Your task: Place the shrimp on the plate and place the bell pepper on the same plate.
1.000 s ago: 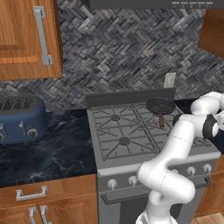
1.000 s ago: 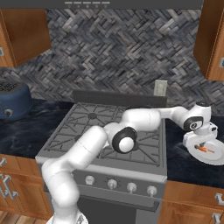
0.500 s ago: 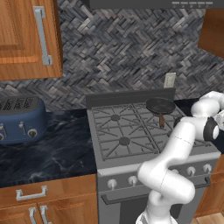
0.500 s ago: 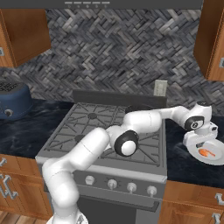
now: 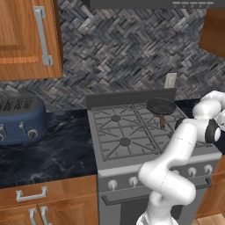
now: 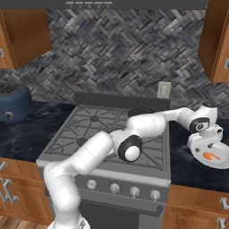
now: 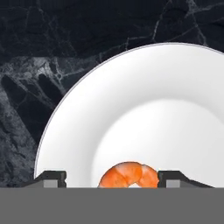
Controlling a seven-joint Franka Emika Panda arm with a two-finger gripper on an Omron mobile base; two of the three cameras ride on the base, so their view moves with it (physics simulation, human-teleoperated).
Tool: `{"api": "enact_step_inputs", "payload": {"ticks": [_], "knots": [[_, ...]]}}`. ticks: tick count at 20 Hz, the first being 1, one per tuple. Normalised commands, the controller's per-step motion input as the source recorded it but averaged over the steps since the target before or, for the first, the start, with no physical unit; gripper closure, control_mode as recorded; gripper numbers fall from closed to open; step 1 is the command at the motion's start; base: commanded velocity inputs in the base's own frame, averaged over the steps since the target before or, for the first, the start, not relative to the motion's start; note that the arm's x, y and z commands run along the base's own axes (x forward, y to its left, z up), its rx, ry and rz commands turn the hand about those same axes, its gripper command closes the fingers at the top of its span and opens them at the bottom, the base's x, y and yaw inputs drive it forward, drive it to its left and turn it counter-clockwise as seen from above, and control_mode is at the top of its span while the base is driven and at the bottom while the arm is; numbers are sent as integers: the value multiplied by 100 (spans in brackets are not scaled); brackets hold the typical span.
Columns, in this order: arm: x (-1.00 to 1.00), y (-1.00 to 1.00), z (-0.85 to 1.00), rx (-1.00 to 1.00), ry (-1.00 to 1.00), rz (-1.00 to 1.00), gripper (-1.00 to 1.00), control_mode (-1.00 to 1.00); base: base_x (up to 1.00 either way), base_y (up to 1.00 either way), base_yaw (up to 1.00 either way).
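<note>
The white plate (image 7: 78, 131) lies on the dark marble counter to the right of the stove, also in the right base view (image 6: 222, 164). The orange curved shrimp (image 7: 129, 173) rests on the plate (image 6: 210, 156). My gripper (image 7: 113, 179) hovers just above it, open, with one fingertip (image 7: 51, 178) well clear on the left and the other close beside the shrimp's right end. In the right base view the hand (image 6: 205, 135) sits over the plate's far-left part. The bell pepper is out of view.
A dark frying pan (image 5: 161, 105) sits on the stove's back right burner. A blue toaster (image 5: 19, 119) stands on the counter to the left of the stove. A wall outlet (image 6: 164, 90) is behind the stove. Wooden cabinets hang at both upper corners.
The gripper was shut on the shrimp over the plate. Its fingers have since spread and the shrimp lies loose on the plate.
</note>
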Motion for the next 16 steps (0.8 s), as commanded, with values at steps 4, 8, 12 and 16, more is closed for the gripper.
{"api": "enact_step_inputs", "payload": {"ticks": [4,8,12,16], "knots": [[-20,26,19,1,0,0,-100,-100,0,0,0],[-41,33,20,2,0,0,-100,-100,0,0,0],[-57,34,17,1,0,-4,-100,-100,0,0,0],[-61,59,3,0,0,-11,-100,-100,0,0,0]]}}
